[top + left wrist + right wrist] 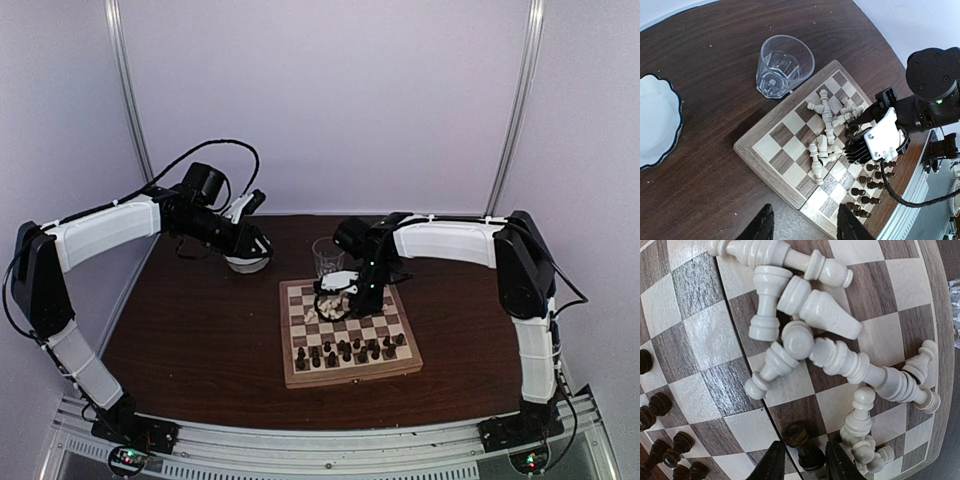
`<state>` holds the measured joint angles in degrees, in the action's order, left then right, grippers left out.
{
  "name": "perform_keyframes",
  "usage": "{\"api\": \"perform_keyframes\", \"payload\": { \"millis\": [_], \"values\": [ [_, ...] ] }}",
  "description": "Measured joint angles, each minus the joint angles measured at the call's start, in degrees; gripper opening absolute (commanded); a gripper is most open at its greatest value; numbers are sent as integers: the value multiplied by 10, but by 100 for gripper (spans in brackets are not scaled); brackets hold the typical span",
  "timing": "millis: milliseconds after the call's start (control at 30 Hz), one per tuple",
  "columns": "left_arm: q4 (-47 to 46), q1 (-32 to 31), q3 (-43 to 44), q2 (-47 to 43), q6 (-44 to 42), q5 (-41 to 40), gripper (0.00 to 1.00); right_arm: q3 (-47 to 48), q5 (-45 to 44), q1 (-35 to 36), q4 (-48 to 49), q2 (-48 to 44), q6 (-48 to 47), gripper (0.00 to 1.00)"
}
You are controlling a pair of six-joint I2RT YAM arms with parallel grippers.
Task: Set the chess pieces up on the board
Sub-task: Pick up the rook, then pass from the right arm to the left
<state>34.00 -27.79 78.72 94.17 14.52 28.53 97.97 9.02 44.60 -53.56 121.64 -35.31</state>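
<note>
The board [350, 378] lies mid-table, its rim [747, 150] pale wood. Cream-white chess pieces [827, 127] lie toppled in a heap on its far half [805, 335]. Dark pieces [350, 350] stand in two rows on the near side. My right gripper [805, 465] hangs low over the heap. Its fingers are narrowly apart either side of a lone dark piece [799, 434], with a sliver of board showing beside the piece's base. My left gripper [805, 227] is open and holds nothing, high above the table by the board's left corner, near the bowl in the top view [250, 203].
A clear drinking glass [327, 256] stands on the table just beyond the board's far edge, close to the right arm. A white bowl with a dark rim [248, 263] sits at the back left under the left arm. Grey walls close in the back and sides.
</note>
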Motion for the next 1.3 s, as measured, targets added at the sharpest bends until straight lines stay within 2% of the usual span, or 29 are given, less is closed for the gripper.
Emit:
{"api": "perform_keyframes", "payload": {
  "millis": [367,467,633,900,1000,1133,1300],
  "values": [
    [0,0,0,0,1,9,44,-12,12,0,-6,0,-9,32],
    [0,0,0,0,2,11,44,-12,15,0,-6,0,-9,28],
    [0,0,0,0,3,13,44,-12,20,0,-6,0,-6,15],
    [-24,0,-12,0,16,33,43,-17,30,0,-8,-11,-1,14],
    [-46,-1,-28,-1,30,49,44,-28,40,0,-9,-50,6,14],
    [-90,-11,-54,-11,58,75,44,-56,74,-2,1,-158,12,14],
    [-162,-73,-74,-30,101,85,46,-106,139,-7,30,-289,16,14]
  ]
}}
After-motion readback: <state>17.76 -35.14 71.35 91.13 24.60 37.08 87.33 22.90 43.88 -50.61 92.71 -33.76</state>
